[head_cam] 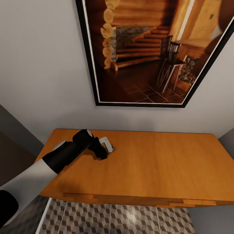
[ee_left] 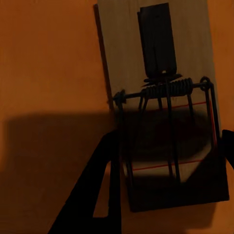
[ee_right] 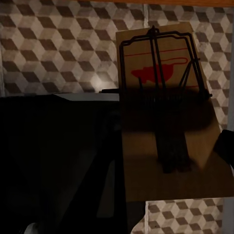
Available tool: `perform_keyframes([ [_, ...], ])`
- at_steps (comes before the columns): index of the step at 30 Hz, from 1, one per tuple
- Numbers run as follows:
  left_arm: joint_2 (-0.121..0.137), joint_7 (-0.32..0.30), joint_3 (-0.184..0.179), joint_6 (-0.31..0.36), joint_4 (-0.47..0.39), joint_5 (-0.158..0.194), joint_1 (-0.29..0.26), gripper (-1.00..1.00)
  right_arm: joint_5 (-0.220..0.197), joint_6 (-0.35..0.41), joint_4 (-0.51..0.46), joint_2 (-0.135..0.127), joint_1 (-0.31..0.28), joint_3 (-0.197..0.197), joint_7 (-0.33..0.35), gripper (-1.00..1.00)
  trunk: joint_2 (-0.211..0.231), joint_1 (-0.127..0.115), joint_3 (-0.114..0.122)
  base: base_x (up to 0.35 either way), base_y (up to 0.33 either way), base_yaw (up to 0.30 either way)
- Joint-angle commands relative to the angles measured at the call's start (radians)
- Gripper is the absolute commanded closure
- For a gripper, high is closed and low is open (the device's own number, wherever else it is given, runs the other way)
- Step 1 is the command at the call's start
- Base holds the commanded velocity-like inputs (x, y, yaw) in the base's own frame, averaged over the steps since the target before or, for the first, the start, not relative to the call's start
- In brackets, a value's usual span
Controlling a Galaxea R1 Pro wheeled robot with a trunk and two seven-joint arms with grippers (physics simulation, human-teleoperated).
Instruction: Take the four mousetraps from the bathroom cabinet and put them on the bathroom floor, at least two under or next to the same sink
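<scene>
One mousetrap (ee_left: 161, 58), a pale wooden board with a dark spring and bar, lies flat on the top of the orange-brown cabinet (head_cam: 162, 162). My left gripper (head_cam: 104, 150) reaches over the cabinet's left part and is shut on this trap, one finger against each long edge (ee_left: 109, 195). A second mousetrap (ee_right: 161, 73), with a red mouse mark, hangs over the cube-patterned bathroom floor (ee_right: 48, 48) with my right gripper (ee_right: 168, 141) shut on it.
A large framed picture (head_cam: 146, 48) of a log-house stairway hangs on the grey wall above the cabinet. Cube-patterned tiles (head_cam: 130, 217) run along the cabinet's front. A dark shape (ee_right: 48, 156) sits beside the held trap in the right wrist view.
</scene>
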Motion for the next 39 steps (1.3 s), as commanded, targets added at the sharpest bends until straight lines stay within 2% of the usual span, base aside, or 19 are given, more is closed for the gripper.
perform_keyframes([
  [1,0.001,-0.013,-0.001,0.0,0.072,-0.01,0.0,1.0,-0.001,-0.001,0.001,0.0,-0.001,0.007,-0.007,1.0,-0.001,0.001,-0.002,0.0,0.0,0.0],
  [16,0.001,-0.012,-0.001,0.0,0.074,-0.013,0.0,1.0,-0.001,-0.001,0.001,0.0,-0.001,0.007,-0.007,1.0,-0.001,0.001,-0.002,0.0,0.0,0.0],
  [26,0.003,-0.011,0.009,0.001,-0.065,-0.014,0.0,1.0,-0.001,-0.002,0.0,0.0,-0.001,0.007,-0.007,1.0,-0.001,0.001,-0.002,0.0,0.0,0.0],
  [31,0.004,-0.011,0.039,0.002,-0.111,-0.014,0.0,1.0,-0.001,-0.002,0.0,0.0,-0.001,0.007,-0.007,1.0,-0.001,0.001,-0.002,0.0,0.0,0.0],
  [39,0.006,-0.011,0.11,0.004,-0.168,-0.014,0.0,1.0,-0.001,-0.002,-0.001,0.0,-0.001,0.007,-0.007,1.0,-0.001,0.001,-0.002,0.0,0.0,0.0],
])
